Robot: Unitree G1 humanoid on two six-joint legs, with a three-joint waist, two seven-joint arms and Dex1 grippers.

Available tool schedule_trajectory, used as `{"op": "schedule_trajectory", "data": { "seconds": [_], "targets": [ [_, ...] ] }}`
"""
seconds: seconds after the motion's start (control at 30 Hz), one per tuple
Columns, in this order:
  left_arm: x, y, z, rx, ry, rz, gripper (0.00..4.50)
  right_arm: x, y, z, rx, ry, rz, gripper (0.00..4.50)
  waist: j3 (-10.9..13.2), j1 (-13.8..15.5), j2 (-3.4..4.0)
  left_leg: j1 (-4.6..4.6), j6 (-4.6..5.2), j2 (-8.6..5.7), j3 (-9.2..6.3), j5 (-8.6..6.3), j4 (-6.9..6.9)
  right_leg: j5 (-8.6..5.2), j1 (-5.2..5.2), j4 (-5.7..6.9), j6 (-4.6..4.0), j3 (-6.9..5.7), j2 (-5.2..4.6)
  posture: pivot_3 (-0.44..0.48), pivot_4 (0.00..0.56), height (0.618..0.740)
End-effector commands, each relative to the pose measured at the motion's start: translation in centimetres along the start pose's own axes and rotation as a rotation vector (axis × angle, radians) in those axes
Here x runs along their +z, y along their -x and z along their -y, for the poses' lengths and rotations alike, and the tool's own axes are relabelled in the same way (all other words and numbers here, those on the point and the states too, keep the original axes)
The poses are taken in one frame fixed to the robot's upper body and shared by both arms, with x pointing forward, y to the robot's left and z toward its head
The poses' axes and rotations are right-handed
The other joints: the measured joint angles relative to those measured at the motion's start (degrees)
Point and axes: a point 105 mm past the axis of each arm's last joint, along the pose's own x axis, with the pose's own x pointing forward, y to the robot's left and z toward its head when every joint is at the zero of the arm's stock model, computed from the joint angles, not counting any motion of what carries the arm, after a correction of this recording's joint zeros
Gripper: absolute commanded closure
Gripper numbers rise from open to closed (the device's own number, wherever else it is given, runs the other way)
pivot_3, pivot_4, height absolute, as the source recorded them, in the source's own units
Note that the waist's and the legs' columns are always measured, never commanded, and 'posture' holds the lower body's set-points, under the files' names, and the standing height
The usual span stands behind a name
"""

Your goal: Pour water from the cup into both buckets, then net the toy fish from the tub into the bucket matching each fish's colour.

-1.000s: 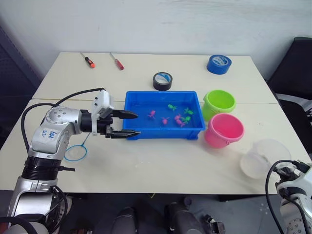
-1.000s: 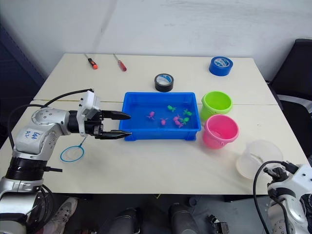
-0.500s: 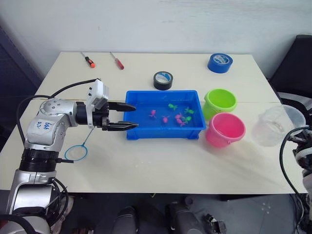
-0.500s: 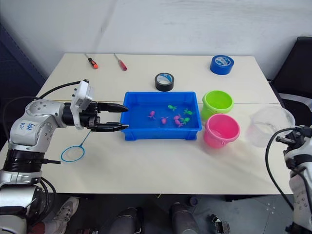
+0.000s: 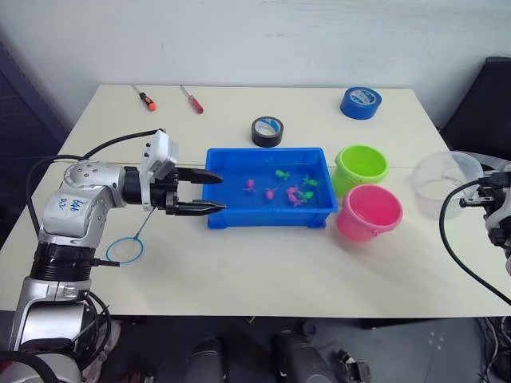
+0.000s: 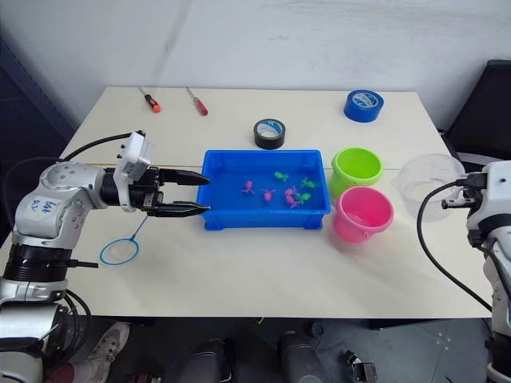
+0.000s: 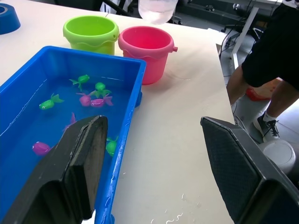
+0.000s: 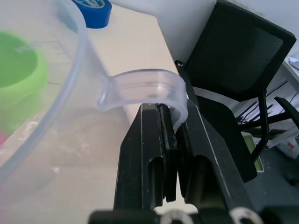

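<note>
right claw (image 8: 170, 135) clamped on handle of the clear cup (image 5: 444, 182), held aloft right of the pink bucket (image 5: 367, 212); water level hard to judge. left claw (image 5: 209, 193) spread wide at the tub (image 5: 266, 219) end.

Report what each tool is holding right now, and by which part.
The right tool is shut on the clear cup, pinching its curved handle tab at the rim. The left tool is open and holds nothing, hovering at the blue tub.
</note>
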Motion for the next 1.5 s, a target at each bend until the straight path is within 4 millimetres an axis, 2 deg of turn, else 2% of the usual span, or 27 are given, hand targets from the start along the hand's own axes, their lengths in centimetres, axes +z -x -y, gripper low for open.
{"op": "schedule_trajectory", "data": {
  "seconds": [0.03, 0.73, 1.07, 1.5],
  "targets": [
    [2.3, 0.5, -0.2, 0.015, -0.076, 0.064, 0.99, 2.3, 0.0, 0.7, -0.016, 0.095, 0.07, 4.48, 0.0, 0.0, 0.0, 0.0, 0.0, 0.0, 0.0, 0.0, 0.0, 0.0, 0.0, 0.0, 0.0, 0.0, 0.0, 0.0, 0.15, 0.734],
    [3.3, 0.0, -0.3, 0.035, -0.106, 0.151, 0.99, 4.5, -1.2, -0.4, -0.002, 0.479, 0.125, 4.48, 0.0, -0.1, 0.0, -0.01, 0.0, 0.01, 0.03, 0.0, 0.16, 0.0, 0.0, 0.08, 0.0, 0.01, 0.01, 0.0, 0.15, 0.734],
    [3.3, -0.2, -0.2, 0.039, -0.112, 0.167, 0.99, 4.6, -1.5, -1.8, 0.017, 0.645, 0.135, 4.48, 0.0, -0.1, 0.0, 0.0, 0.0, 0.02, 0.04, 0.0, 0.21, 0.0, 0.0, 0.11, 0.01, 0.0, 0.01, 0.0, 0.15, 0.734],
    [3.2, -0.2, -0.1, 0.044, -0.112, 0.173, 0.99, 5.2, -1.9, -2.3, 0.005, 0.835, 0.173, 4.48, 0.0, -0.1, 0.0, 0.0, 0.0, 0.01, 0.08, 0.0, 0.25, 0.0, -0.03, 0.2, 0.01, -0.01, 0.02, 0.0, 0.15, 0.734]
  ]
}}
